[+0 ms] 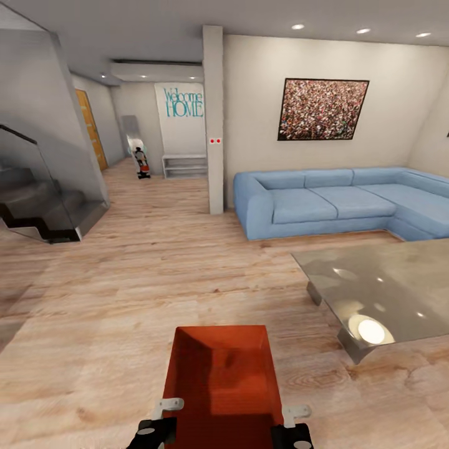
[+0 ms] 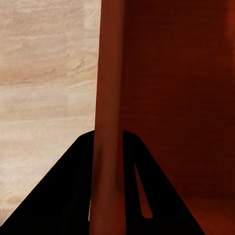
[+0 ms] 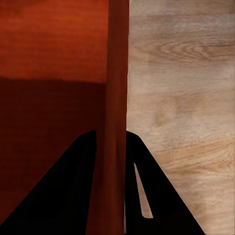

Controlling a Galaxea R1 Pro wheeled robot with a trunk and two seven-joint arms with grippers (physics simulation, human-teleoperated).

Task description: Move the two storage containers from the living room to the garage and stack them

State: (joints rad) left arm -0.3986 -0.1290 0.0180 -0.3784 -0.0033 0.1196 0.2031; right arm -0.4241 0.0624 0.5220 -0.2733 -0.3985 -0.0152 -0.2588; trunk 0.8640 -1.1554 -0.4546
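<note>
Plain orange-red rectangular storage container, carried between the left end effector and right end effector, each clamped over one side wall above the light wood-plank floor. Uneven arm motion in transit could probably twist a wall free. The second container and garage are unseen.
</note>
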